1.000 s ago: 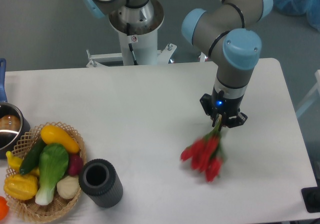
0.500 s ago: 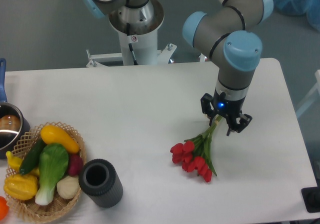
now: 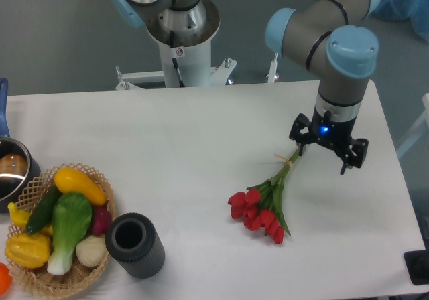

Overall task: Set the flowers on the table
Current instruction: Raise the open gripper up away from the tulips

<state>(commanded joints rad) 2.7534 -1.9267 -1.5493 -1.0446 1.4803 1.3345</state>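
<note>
The flowers [image 3: 263,203], a bunch of red tulips with green leaves and pale tied stems, lie flat on the white table [image 3: 188,146] right of centre, heads toward the front and stems pointing back right. My gripper [image 3: 326,154] hangs above the table just right of the stem ends. It is open and empty, with its jaws spread wide and clear of the stems.
A wicker basket [image 3: 94,263] of vegetables sits at the front left. A dark grey cylindrical vase [image 3: 135,244] stands beside it. A metal pot [image 3: 12,173] sits at the left edge. A second arm's base [image 3: 181,39] stands behind the table.
The flowers dropped from my grip onto the table and now lie still. My gripper opened, rose and moved right, away from the stems.
</note>
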